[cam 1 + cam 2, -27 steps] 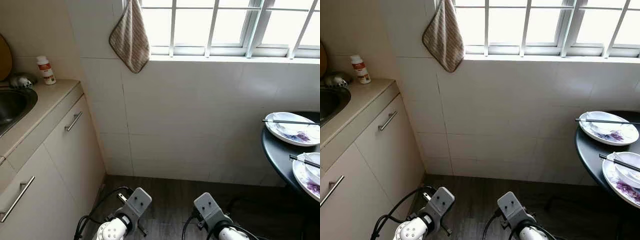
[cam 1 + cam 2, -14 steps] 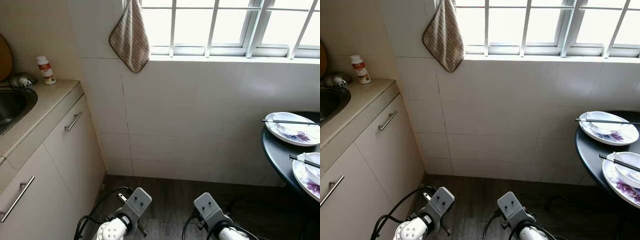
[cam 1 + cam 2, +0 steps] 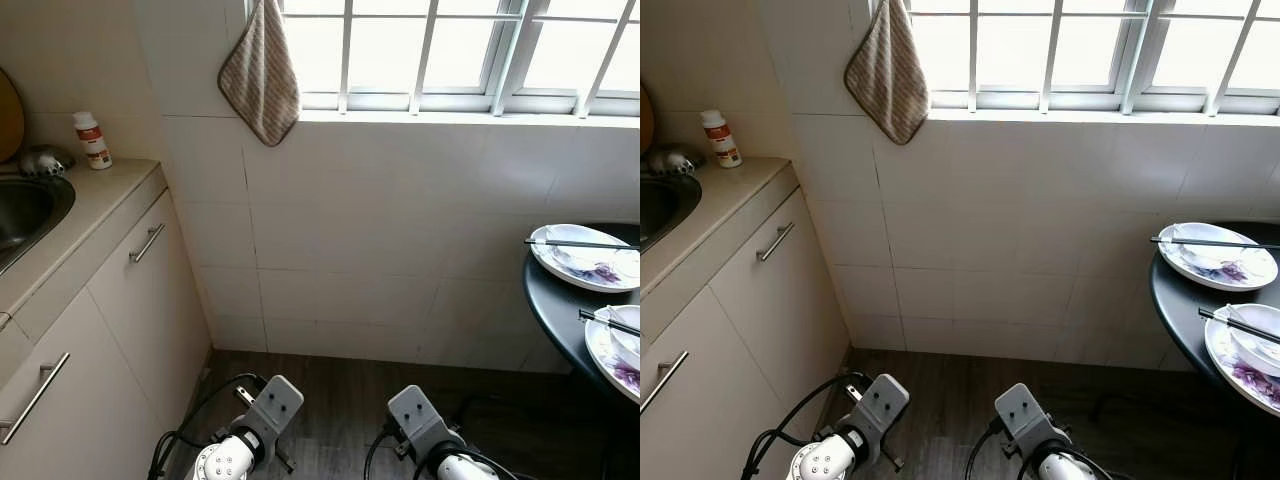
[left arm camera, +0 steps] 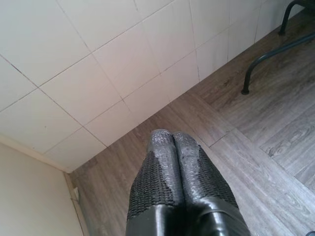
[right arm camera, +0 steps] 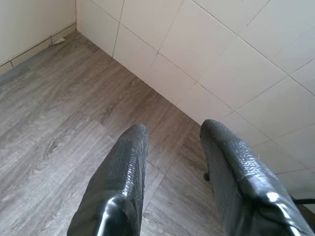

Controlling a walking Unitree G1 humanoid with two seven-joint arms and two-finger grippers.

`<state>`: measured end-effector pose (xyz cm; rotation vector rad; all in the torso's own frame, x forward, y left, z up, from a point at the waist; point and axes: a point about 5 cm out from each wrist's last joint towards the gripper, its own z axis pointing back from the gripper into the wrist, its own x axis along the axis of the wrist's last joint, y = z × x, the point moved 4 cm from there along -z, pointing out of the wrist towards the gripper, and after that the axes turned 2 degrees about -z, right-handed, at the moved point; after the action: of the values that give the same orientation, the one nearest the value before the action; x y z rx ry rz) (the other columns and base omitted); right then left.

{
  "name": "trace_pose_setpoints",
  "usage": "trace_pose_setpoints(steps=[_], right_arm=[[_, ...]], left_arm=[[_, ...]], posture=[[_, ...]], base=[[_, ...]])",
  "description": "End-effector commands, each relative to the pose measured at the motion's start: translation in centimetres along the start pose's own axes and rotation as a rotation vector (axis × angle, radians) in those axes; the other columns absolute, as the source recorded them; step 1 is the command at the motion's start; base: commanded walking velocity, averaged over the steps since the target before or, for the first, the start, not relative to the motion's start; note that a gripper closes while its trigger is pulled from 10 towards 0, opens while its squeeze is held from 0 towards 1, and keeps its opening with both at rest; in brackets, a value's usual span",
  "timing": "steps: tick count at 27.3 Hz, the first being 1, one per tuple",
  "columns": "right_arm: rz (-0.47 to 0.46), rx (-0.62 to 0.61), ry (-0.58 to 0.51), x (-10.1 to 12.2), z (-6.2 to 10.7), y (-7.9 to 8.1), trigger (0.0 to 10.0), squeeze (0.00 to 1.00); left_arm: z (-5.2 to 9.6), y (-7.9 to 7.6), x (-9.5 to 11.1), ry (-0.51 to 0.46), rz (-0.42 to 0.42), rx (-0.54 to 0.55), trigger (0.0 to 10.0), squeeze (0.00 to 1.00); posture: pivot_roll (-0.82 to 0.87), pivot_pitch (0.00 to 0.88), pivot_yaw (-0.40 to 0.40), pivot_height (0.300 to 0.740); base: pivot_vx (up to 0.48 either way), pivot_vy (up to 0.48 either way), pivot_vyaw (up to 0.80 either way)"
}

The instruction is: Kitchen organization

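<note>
Approach step: left hand (image 4: 173, 147) fingers together, right hand (image 5: 172, 142) apart, both empty, low over floor. Next, probably turn toward plates (image 3: 585, 255) on black table (image 3: 550, 300), up right of right hand.

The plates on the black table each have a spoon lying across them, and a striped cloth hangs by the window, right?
Not spoons: chopsticks lie across the plates on the black table, as the left eye view shows. The striped cloth does hang by the window.

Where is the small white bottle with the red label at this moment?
The bottle stands upright on the beige counter at the robot's left, against the wall, just beyond the sink and beside a small metal object.
</note>
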<state>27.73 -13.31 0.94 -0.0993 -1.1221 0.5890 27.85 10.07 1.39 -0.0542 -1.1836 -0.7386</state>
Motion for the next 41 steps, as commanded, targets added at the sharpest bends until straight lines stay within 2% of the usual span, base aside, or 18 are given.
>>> trace_pose_setpoints(steps=[1, 12, 34, 41], right_arm=[[-0.206, -0.1, -0.208, 1.3, 2.5, -1.6, 10.0, 0.0], [-0.187, -0.113, -0.217, 1.5, 2.7, -2.0, 10.0, 0.0], [-0.17, -0.105, -0.211, 1.6, 2.3, -1.8, 10.0, 0.0], [-0.162, -0.098, -0.197, 0.9, 2.2, -1.2, 10.0, 0.0]], left_arm=[[2.6, 1.6, -0.1, -0.087, 0.12, 0.137, 10.0, 0.0], [2.7, 1.6, 0.2, -0.101, 0.129, 0.156, 10.0, 0.0], [2.5, 2.0, 0.1, -0.095, 0.137, 0.159, 10.0, 0.0], [2.3, 1.5, -0.8, -0.075, 0.17, 0.139, 10.0, 0.0]], posture=[[0.04, 0.0, -0.018, 0.74], [0.05, 0.0, -0.025, 0.74], [0.04, 0.0, -0.02, 0.74], [0.04, 0.0, -0.015, 0.74]], base=[[0.0, 0.0, 0.0], [0.0, 0.0, 0.0], [0.0, 0.0, 0.0], [0.0, 0.0, 0.0]])
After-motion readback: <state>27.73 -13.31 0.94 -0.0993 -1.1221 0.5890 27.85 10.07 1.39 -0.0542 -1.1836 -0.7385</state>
